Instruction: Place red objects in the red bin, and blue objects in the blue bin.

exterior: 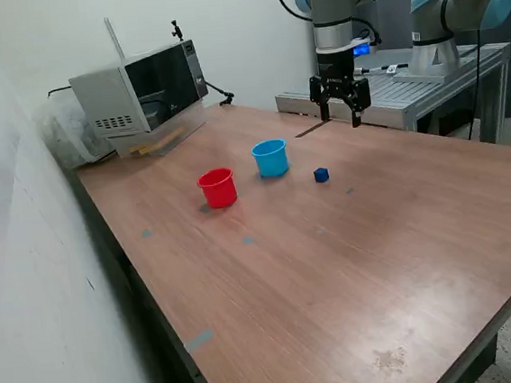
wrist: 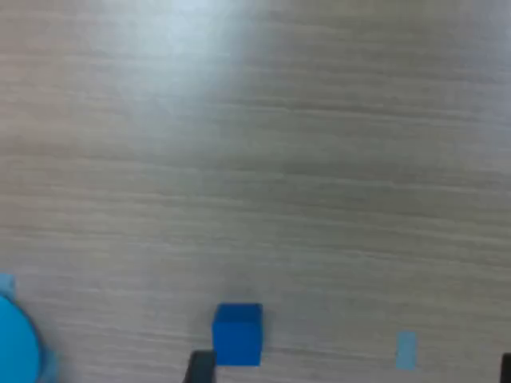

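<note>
Bare wood table (exterior: 336,274) fills the foreground. We note one blue cube (exterior: 321,175) out in the open, just beside the blue cup (exterior: 270,157) on the exterior view's right; the red cup (exterior: 217,188) stands left of that. Our gripper (exterior: 340,102) hangs raised beyond the cube, jaws spread and empty. We judge descent toward the cube comes next.

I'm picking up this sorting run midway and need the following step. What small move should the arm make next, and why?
Probably lower the gripper toward the dark blue cube. The gripper hangs open and empty above the table, and that cube sits loose on the wood at the exterior view's right of the light blue cup, outside it. No other loose cube shows.
</note>
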`<state>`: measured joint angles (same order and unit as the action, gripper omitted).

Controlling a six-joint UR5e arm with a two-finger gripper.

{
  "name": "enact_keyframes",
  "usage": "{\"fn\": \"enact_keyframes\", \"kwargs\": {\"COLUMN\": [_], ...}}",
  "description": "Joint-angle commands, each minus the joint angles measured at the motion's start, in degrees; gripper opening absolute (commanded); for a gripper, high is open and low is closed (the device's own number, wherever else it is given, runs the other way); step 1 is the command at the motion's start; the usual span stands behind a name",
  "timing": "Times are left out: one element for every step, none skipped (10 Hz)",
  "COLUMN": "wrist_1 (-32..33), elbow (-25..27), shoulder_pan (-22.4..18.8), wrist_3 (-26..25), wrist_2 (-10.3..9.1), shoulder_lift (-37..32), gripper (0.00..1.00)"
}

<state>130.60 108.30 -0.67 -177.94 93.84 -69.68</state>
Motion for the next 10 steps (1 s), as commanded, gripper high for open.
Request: {"fn": "enact_keyframes", "kwargs": {"wrist_1": [1.0,1.0,1.0,1.6,2.3,2.4,2.6,2.7,3.1,3.2], "elbow": [-2.8,-2.7,-2.7,-2.7,-2.7,-2.8,-2.8,-2.9,-3.2,-3.7], "shoulder_pan": [0.5,0.8,1.5,1.7,1.7,1.9,2.5,2.6,2.5,2.4], "wrist_3": [2.3,2.8,2.8,2.9,3.4,3.7,3.7,3.7,3.7,3.7], "wrist_2": [-1.29,-1.29,-1.29,-1.29,-1.29,-1.29,-1.29,-1.38,-1.38,-1.64], "shoulder_lift": [6.8,8.0,8.8,9.9,11.0,11.7,11.8,11.9,11.8,11.8], "gripper": [1.00,1.00,1.00,1.00,1.00,1.00,1.00,1.00,1.00,1.00]}}
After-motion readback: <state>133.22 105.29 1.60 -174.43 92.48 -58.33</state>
